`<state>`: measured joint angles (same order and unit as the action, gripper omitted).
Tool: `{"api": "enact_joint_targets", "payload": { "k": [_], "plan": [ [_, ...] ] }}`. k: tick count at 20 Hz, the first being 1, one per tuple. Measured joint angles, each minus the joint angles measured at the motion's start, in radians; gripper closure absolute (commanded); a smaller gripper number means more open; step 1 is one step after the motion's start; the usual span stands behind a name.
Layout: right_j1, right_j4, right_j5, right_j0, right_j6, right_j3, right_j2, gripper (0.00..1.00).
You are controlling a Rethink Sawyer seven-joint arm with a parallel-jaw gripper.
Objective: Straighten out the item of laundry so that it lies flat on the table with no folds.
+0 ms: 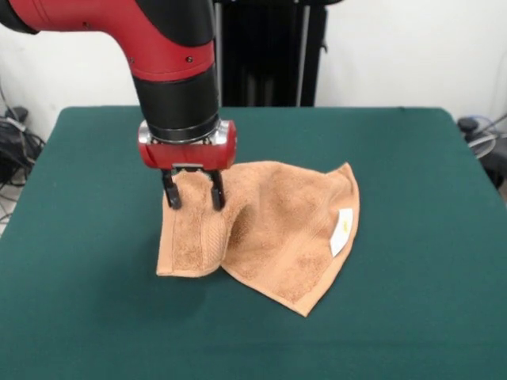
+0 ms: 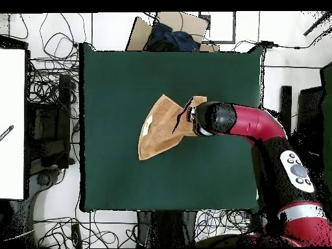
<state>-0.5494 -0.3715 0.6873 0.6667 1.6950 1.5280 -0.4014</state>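
The orange-tan terry towel (image 1: 277, 229) lies on the dark green table (image 1: 412, 317) near its middle, partly folded, with a white label (image 1: 341, 230) near its right edge. My gripper (image 1: 193, 191) stands over the towel's left part, its two black fingers shut on a raised ridge of the cloth, lifting it a little so a flap hangs down to the table. In the overhead view the towel (image 2: 159, 130) shows left of the arm's wrist (image 2: 214, 118), which hides the gripper.
The red arm (image 2: 259, 126) reaches in across the table's right edge in the overhead view. Cables and boxes lie on the floor round the table (image 2: 117, 78). A black pedestal (image 1: 265, 47) stands behind the table's far edge.
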Motion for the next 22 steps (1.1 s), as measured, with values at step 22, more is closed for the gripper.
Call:
{"api": "enact_joint_targets", "payload": {
  "k": [22],
  "plan": [
    [-0.110,0.000,-0.022,0.018,0.000,0.173,0.005,0.00]
  ]
}}
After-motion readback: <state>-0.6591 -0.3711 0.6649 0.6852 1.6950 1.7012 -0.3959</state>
